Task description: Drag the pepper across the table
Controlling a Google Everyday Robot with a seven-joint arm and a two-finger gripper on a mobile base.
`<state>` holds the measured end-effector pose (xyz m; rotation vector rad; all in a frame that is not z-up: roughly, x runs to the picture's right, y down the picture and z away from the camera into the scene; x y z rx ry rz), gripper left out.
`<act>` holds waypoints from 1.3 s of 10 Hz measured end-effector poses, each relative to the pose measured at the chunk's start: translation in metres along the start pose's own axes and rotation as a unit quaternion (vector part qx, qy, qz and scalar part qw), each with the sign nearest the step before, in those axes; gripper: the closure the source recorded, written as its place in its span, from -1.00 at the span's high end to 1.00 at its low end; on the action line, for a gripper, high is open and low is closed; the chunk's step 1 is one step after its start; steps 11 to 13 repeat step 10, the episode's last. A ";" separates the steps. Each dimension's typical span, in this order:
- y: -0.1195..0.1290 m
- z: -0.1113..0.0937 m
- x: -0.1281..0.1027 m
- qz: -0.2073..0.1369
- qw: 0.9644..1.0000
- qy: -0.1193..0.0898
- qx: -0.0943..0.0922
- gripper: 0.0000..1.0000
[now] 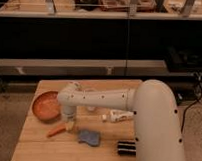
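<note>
Camera view: pepper (pixel 56 131) just left of gripper (pixel 70 125) fingers.

on the table (pixel 37 143) my gripper (pixel 69 125) sits just right of the pepper (pixel 56 130), perhaps touching it. the bowl (pixel 45 105) lies farther, the sponge (pixel 89 137) right, the bottle (pixel 121 115) beyond.

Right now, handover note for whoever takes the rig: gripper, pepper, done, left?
Gripper: low over the table, at the pepper's right end, just below the orange bowl.
Pepper: lying flat on the left part of the table, in front of the bowl, left of the blue object.
Done: arm is down at the pepper.
Left: drag the pepper across the table. Whether the drag has started can't be judged from this view.
</note>
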<state>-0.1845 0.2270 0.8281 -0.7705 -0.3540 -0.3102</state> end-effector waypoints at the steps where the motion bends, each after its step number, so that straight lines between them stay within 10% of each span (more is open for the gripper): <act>1: 0.001 0.000 0.002 0.001 1.000 0.000 0.000 -0.99; 13: 0.004 -0.007 0.017 0.006 1.000 -0.008 0.004 -0.99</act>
